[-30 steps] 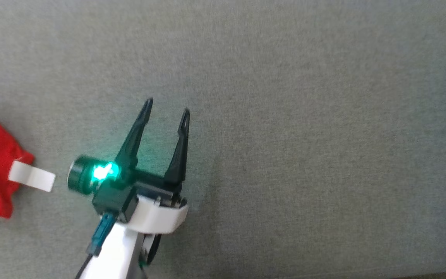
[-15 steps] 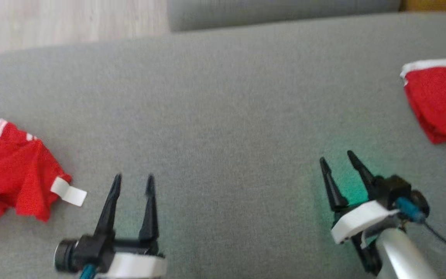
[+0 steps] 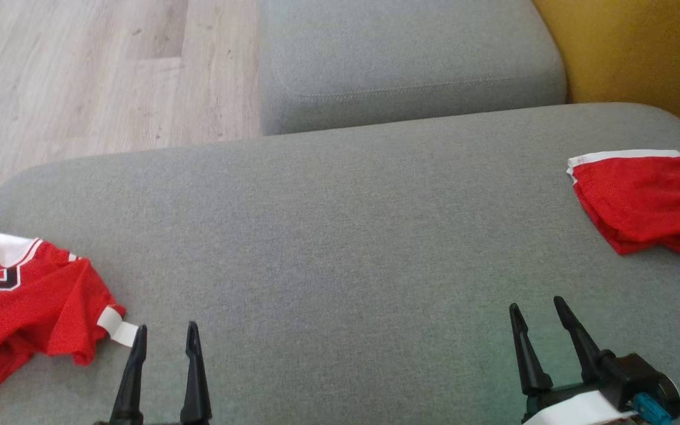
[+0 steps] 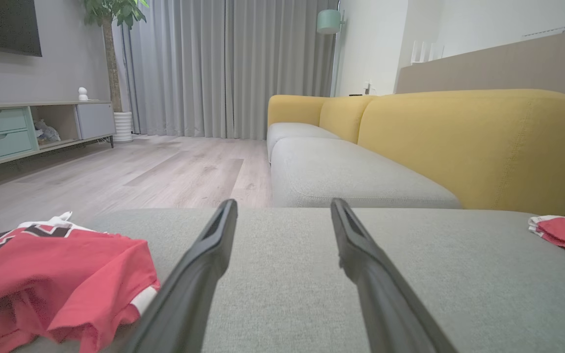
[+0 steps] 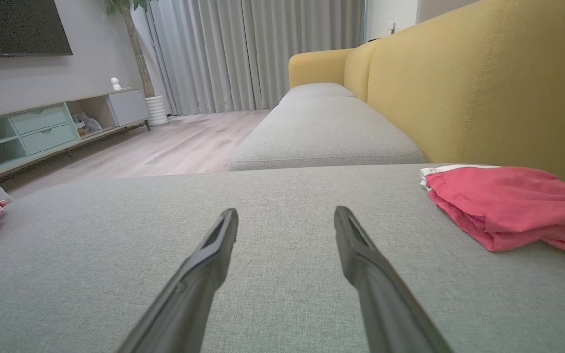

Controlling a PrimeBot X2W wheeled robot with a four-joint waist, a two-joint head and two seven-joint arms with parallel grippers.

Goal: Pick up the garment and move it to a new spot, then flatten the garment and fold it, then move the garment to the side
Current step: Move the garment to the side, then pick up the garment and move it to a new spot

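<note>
A crumpled red jersey garment (image 3: 27, 307) with white trim, black lettering and a white tag lies at the left end of the grey cushion (image 3: 340, 236). A second red garment (image 3: 641, 200), folded with a white band, rests at the right end. My left gripper (image 3: 166, 327) is open just right of the jersey's tag, with nothing between its fingers. My right gripper (image 3: 536, 304) is open over bare cushion, below and left of the folded piece. In the left wrist view the left gripper (image 4: 283, 202) has the jersey (image 4: 52, 274) at its lower left. In the right wrist view the right gripper (image 5: 286, 210) has the folded garment (image 5: 503, 206) to its right.
Beyond the cushion is another grey seat (image 3: 405, 59) with a yellow sofa back (image 3: 641, 53) to its right. Pale wood floor (image 3: 80, 71) lies off the cushion's far left edge. A low cabinet (image 4: 22, 132) stands against the far wall.
The head camera has tilted up, so the far seat, floor and sofa back now show. The right gripper has come into the picture. Both grippers stay open and the garments lie where they were.
</note>
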